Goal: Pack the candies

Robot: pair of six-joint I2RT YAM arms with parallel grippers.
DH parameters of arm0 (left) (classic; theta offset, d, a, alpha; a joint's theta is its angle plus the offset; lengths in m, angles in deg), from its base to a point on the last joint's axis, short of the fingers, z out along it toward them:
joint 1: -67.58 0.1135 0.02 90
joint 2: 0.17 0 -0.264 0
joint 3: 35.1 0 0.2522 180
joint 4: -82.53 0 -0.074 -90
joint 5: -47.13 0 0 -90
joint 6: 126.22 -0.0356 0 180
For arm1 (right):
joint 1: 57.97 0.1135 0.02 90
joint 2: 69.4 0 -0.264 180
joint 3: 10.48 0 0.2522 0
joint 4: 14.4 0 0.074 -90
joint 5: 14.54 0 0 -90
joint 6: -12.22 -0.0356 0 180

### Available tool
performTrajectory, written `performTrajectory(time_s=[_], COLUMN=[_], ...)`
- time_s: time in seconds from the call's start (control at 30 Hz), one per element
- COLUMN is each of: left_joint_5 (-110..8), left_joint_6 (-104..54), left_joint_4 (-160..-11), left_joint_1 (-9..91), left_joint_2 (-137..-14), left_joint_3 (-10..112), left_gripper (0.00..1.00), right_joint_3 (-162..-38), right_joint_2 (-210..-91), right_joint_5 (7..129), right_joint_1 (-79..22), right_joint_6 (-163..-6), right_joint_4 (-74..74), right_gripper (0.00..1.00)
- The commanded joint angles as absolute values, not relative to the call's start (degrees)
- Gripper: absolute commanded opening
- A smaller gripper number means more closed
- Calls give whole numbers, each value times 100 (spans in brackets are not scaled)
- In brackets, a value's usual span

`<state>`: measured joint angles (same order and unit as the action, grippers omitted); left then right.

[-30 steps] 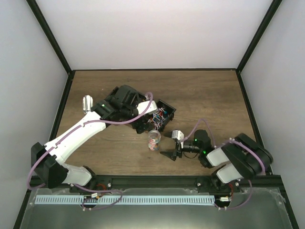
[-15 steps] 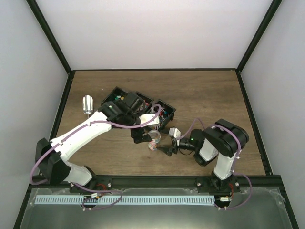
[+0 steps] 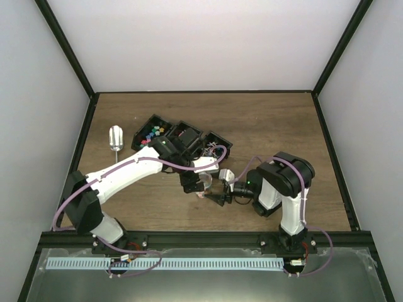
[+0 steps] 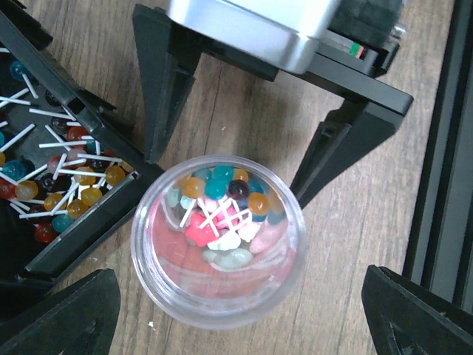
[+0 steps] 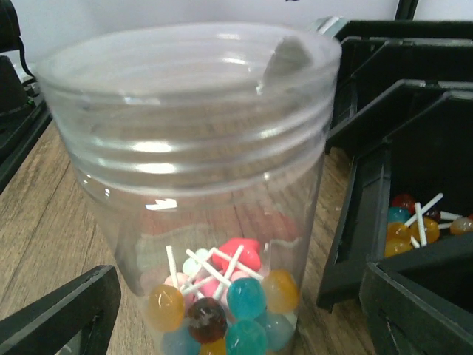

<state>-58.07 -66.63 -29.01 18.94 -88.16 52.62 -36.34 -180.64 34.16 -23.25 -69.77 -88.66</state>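
Wooden tabletop (image 3: 264, 126) carried a clear jar (image 4: 222, 310) with candies (image 4: 222, 211) at its bottom, and more lay in black bins (image 4: 89, 214) near it. Left tool (image 4: 240, 314) hovered open above the jar; right tool (image 5: 236, 318) stood open, straddling it.

no readable text or labels anywhere

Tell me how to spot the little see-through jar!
Look at the brown wooden table and find the row of black trays near its middle. Just on the near side of the right-hand tray stands the jar. It is the only round, clear thing there, open on top, with a few colourful candies at the bottom.
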Motion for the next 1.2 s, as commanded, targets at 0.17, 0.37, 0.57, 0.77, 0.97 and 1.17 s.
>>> performTrajectory(time_s=[0.17, 0.37, 0.57, 0.77, 0.97, 1.17], left_joint_5=[-5700, -5731, -5719, -5755, -5569, -5356], left_joint_6=[-6317, -6298, -6370, -6428, -6234, -6219], left_joint_4=[-2998, -2898, -2834, -2779, -2880, -2948], left_joint_1=[1856, 1857, 1856, 1859, 1860, 1854], left_joint_2=[-9205, -9298, -9265, -9311, -9399, -9444], left_joint_3=[5612, 5675, 5630, 5689, 5757, 5795], left_gripper=[91, 91, 90, 90, 89, 85], right_joint_3=[-3875, -4011, -4080, -4160, -4024, -3847], right_joint_2=[-18372, -18481, -18598, -18659, -18613, -18559], right_joint_5=[3660, 3723, 3837, 3938, 3853, 3604], right_joint_1=[-2196, -2076, -2053, -2053, -2045, -1971], right_joint_6=[-7032, -7066, -7067, -7081, -6913, -6646], right_joint_4=[-9860, -9998, -10080, -10177, -10292, -10399], right_gripper=[94, 93, 88, 84, 80, 76])
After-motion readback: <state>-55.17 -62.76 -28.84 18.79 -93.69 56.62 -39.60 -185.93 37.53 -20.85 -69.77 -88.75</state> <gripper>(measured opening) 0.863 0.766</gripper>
